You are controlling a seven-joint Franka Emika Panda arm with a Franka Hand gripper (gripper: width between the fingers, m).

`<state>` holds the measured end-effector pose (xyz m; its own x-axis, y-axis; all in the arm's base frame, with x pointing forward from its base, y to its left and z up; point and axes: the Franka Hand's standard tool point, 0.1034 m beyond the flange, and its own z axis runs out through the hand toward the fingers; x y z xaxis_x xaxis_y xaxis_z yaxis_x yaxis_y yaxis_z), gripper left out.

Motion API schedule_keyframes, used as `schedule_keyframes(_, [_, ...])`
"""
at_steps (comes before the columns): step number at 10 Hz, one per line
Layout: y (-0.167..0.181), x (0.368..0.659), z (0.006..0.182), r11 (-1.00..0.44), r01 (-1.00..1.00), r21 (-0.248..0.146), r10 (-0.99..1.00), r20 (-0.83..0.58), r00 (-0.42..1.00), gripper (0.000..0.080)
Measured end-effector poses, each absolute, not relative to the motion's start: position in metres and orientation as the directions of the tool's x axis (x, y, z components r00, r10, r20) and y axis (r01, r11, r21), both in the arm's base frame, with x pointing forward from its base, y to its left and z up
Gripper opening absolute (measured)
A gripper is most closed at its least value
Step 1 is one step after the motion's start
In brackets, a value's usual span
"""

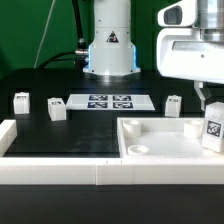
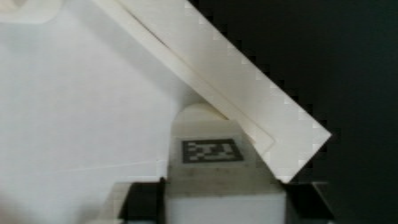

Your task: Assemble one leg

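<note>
The hand (image 1: 211, 118) was clenched on the leg (image 1: 213, 133), holding it upright in a corner of the square tray part (image 1: 160, 124) by the front edge of the dark tabletop (image 1: 70, 135). I could not tell whether it was already seated in a socket. Three other legs (image 1: 57, 110) stood toward the back edge, with a green backdrop behind.

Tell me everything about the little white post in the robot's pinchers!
The leg is a small, stubby white post that looks like plastic, with black-and-white square tags on more than one face. It stands upright, clamped in the gripper, which presses on two of its sides. It is at the corner of the big white tray-like part on the exterior view's right. I cannot tell whether its bottom touches that part.
</note>
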<state>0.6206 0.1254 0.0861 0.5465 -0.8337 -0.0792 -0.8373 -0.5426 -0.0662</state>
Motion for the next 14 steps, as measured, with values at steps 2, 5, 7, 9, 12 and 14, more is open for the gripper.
schedule_keyframes(2, [0.125,0.621,0.087,-0.358,-0.932,-0.052,-0.927,-0.097,0.362,0.0291])
schedule_keyframes(5, [0.125,0.621,0.086,-0.176,-0.984,-0.035,-0.976,-0.122,0.179,0.0292])
schedule_keyframes(7, [0.125,0.620,0.085,-0.243,-0.969,-0.037,-0.962,-0.120,0.246,0.0459])
schedule_keyframes(9, [0.125,0.619,0.085,-0.358,-0.934,-0.010,-0.925,-0.134,0.356,0.0635])
schedule_keyframes(12, [0.122,0.619,0.086,-0.713,-0.700,-0.044,-0.692,-0.119,0.712,0.0649])
schedule_keyframes(14, [0.115,0.621,0.087,-0.861,-0.504,-0.059,-0.498,-0.098,0.862,0.0649])
